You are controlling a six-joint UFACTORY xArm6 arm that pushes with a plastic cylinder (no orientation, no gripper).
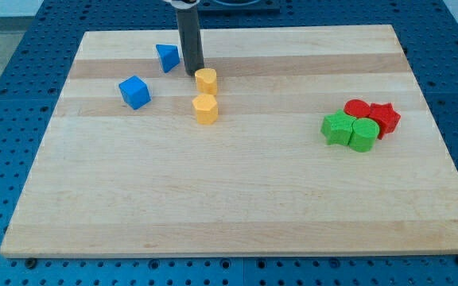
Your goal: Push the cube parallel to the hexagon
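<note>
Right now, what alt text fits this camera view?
My tip rests beside the yellow heart, above the yellow hexagon. A blue cube and blue wedge sit left; red and green blocks cluster right.

Straight dark rod, my tip (pixel 195 73)

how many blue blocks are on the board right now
2. The blue cube sits toward the view's left. The blue wedge-like block lies nearer the view's top, just left of my tip. Nothing seems to hide another.
</note>
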